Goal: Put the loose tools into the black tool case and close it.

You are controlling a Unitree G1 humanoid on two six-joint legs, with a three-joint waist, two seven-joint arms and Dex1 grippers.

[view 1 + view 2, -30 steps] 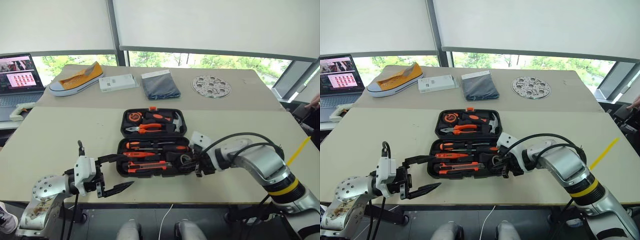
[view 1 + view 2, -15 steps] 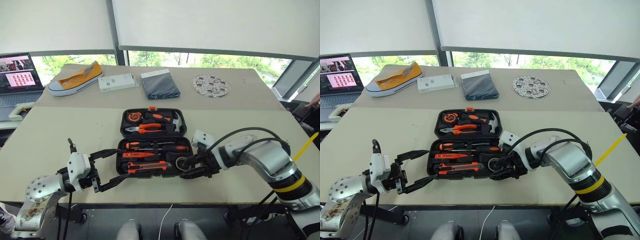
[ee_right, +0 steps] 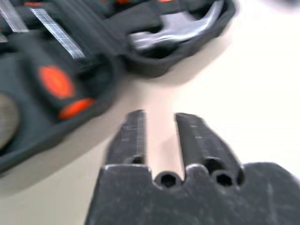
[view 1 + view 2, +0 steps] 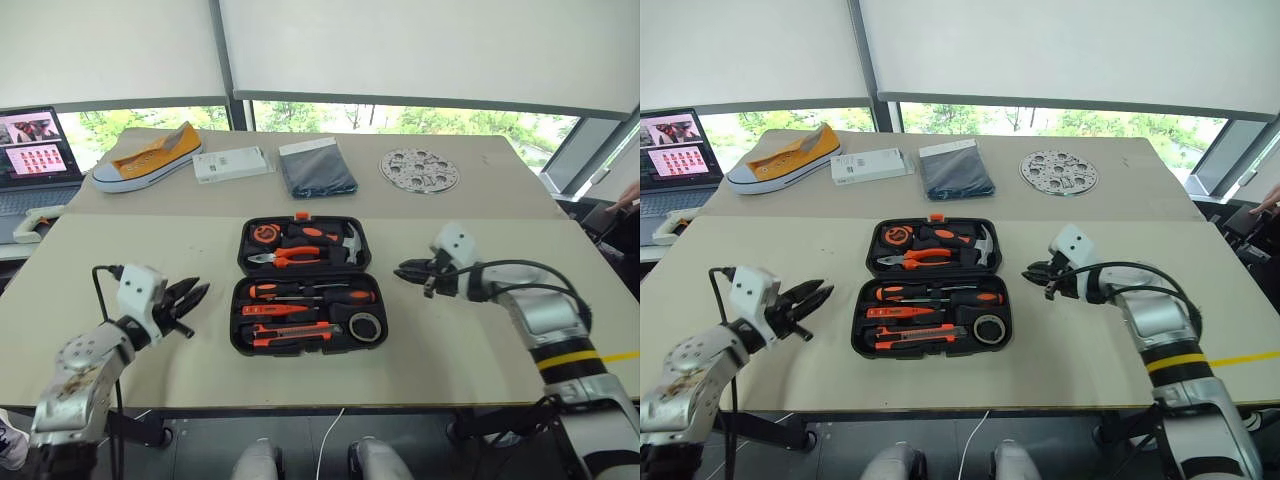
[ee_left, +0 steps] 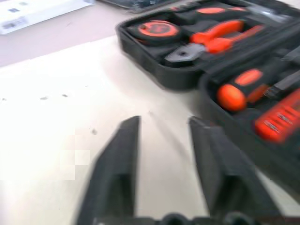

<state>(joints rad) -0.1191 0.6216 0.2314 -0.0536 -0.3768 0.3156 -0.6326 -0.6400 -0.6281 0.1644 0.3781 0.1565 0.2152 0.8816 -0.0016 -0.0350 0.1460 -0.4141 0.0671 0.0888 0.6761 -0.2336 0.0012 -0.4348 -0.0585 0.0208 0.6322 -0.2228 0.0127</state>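
- Two halves of the black tool case [image 4: 305,295] lie open flat on the near table [image 4: 130,250], its hinge running left to right; the orange latch [image 4: 303,215] sits on the far edge, so the lid half lies farther from the robot and the base half nearer.
- Every tool inside lies with its long axis left to right. In the far half are the tape measure [image 4: 266,233], the pliers [image 4: 290,256] and the hammer [image 4: 335,238], its steel head at the right end.
- In the near half, two orange-and-black screwdrivers [image 4: 310,293] lie in the top recesses, the slim orange screwdriver [image 4: 275,310] under them, and the utility knife [image 4: 295,335] along the near edge. The tape roll [image 4: 367,326] sits in the near right corner.
- Left gripper [image 4: 193,296] hovers just off the case's left side, pointing right toward it; its fingers [image 5: 119,173] stand slightly apart with nothing between them.
- Right gripper [image 4: 402,270] hovers off the case's right side, level with the hinge, pointing left; its fingers [image 3: 133,138] are nearly together, a narrow gap between, holding nothing.
- On the far table lie a yellow sneaker [image 4: 150,155], a white box [image 4: 232,163], a folded dark cloth [image 4: 316,167] and a perforated metal disc [image 4: 419,170], all well apart from the case.
- A laptop [image 4: 35,155] stands at the far left.
- Nothing lies between either gripper and the case.
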